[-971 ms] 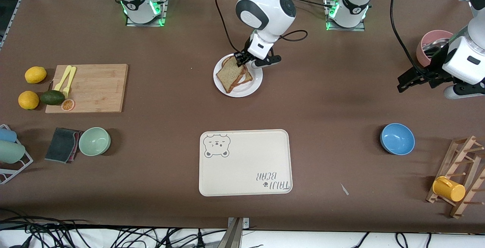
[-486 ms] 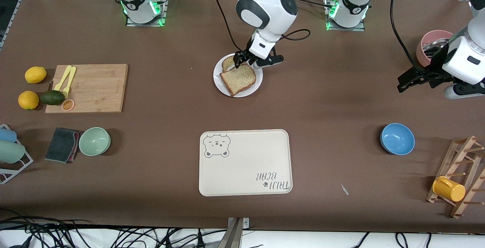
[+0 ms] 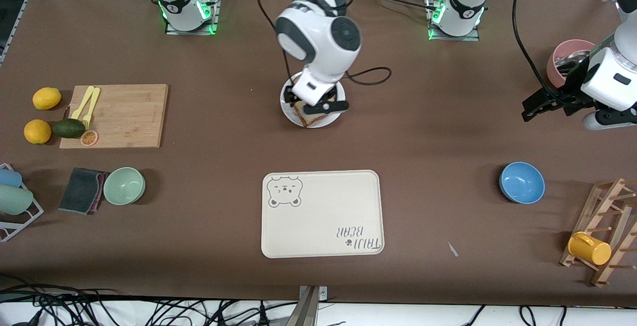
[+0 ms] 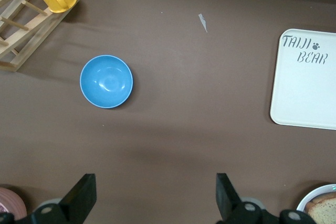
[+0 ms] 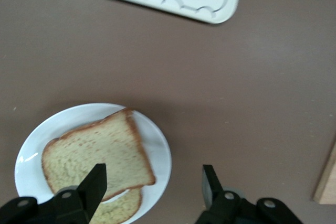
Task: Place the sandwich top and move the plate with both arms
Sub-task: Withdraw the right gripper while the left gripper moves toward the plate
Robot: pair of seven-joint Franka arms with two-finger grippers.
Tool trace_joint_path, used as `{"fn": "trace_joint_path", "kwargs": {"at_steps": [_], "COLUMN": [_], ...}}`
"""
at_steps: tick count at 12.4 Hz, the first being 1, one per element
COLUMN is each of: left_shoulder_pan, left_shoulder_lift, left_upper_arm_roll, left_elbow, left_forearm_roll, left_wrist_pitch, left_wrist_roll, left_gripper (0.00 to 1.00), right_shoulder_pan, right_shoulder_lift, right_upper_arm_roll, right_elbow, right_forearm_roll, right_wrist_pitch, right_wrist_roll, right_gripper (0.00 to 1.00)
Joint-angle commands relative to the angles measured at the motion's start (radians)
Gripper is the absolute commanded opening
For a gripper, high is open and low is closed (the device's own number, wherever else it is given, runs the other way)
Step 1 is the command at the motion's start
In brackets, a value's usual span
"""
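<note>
Speckled light-brown bread with a darker crust, the sandwich top (image 5: 98,153) lies flat on a second slice on the plate (image 5: 160,145), a small round white dish of smooth glazed look. The plate sits on the matte brown table (image 3: 448,132), farther from the front camera than the cream tray (image 3: 322,213) with its rounded corners and bear drawing. The right gripper (image 5: 152,187) hangs over the plate with its black fingers spread and nothing between them. The left gripper (image 4: 155,198) waits over bare table toward the left arm's end, well apart from the tray, its fingers wide open and empty.

The top slice sits slightly askew on the one below (the lower crust peeks out at one corner), so a tilt or jerk while the plate is carried could likely slide it off. A smooth, thin plate rim is hard to pinch; a shallow grip by either arm could slip, and uneven lifting between the two could tip the plate.
</note>
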Motion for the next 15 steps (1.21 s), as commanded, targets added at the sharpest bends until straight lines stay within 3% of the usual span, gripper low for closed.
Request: {"fn": "trace_joint_path", "kwargs": {"at_steps": [1, 4, 5, 8, 10, 13, 15], "left_shoulder_pan": [0.000, 0.000, 0.002, 0.002, -0.001, 0.000, 0.002], "left_shoulder_lift": [-0.002, 0.000, 0.000, 0.000, -0.002, -0.003, -0.006], "left_upper_arm_roll": [0.001, 0.003, 0.004, 0.003, 0.001, -0.034, -0.049], "left_elbow": [0.018, 0.017, 0.017, 0.015, 0.017, 0.017, -0.005], "left_forearm_roll": [-0.019, -0.018, -0.018, -0.018, -0.018, -0.007, -0.008], "left_wrist_pitch": [-0.021, -0.024, -0.024, -0.024, -0.059, -0.080, -0.080], "left_wrist_roll": [-0.014, -0.015, -0.014, -0.014, -0.040, -0.081, -0.112], "left_gripper": [1.00, 1.00, 1.00, 1.00, 1.00, 1.00, 1.00], "right_shoulder_pan": [-0.111, -0.211, -0.216, -0.219, -0.218, -0.225, -0.283], "right_shoulder_lift": [-0.066, -0.150, -0.196, -0.281, -0.316, -0.436, -0.460], "right_upper_arm_roll": [0.011, -0.049, -0.105, -0.254, -0.340, -0.364, -0.362], "right_elbow": [-0.018, -0.059, -0.099, -0.149, -0.153, -0.288, -0.317], "right_forearm_roll": [0.078, 0.187, 0.214, 0.337, 0.360, 0.359, 0.359], "right_wrist_pitch": [-0.031, -0.033, -0.030, -0.047, -0.093, -0.068, -0.067], "right_wrist_roll": [-0.066, -0.061, -0.061, -0.092, -0.246, -0.268, -0.285], "right_gripper": [0.92, 0.94, 0.99, 1.00, 1.00, 1.00, 1.00]}}
